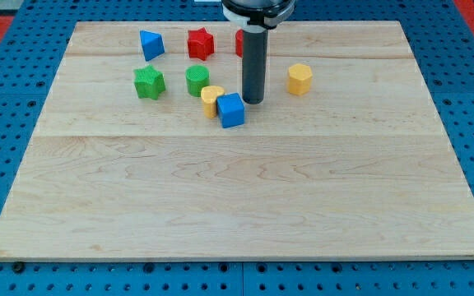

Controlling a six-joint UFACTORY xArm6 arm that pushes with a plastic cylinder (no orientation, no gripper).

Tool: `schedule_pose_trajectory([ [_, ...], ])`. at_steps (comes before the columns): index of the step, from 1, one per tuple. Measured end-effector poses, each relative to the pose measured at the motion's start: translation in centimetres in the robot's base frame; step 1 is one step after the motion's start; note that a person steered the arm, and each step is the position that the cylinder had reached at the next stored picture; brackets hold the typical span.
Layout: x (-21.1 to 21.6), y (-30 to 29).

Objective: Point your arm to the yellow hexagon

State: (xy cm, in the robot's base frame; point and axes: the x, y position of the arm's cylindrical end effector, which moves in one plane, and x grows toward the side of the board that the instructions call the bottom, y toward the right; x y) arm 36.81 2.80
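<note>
The yellow hexagon (299, 79) sits on the wooden board (237, 189) in its top half, right of centre and nearer the top edge than the middle. It stands alone, with bare wood on all sides.

My tip (253, 102) is down at the board, to the view's left of the hexagon and a little lower. The two are near but apart, with a clear strip of wood between them. The tool is a plain dark rod (254, 66) with nothing to spread or pinch, and it holds nothing.

Just left of my tip and slightly below lies a blue cube (230, 110), very close to it; whether they touch I cannot tell. A second yellow block (211, 99), rounded, touches the cube on its left.

Further toward the left edge are a green cylinder (197, 80) and a green star (149, 82), side by side but apart. Along the top edge are a blue block (151, 44) with slanted faces and a red star (201, 43). Another red block (239, 43) shows only as a sliver behind the rod, and its shape is hidden.
</note>
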Motion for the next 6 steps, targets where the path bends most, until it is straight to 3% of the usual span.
schedule_pose_trajectory([
  [1, -3.9, 0.4],
  [2, -8.5, 4.7],
  [3, -9.0, 11.9],
  [6, -4.0, 5.6],
])
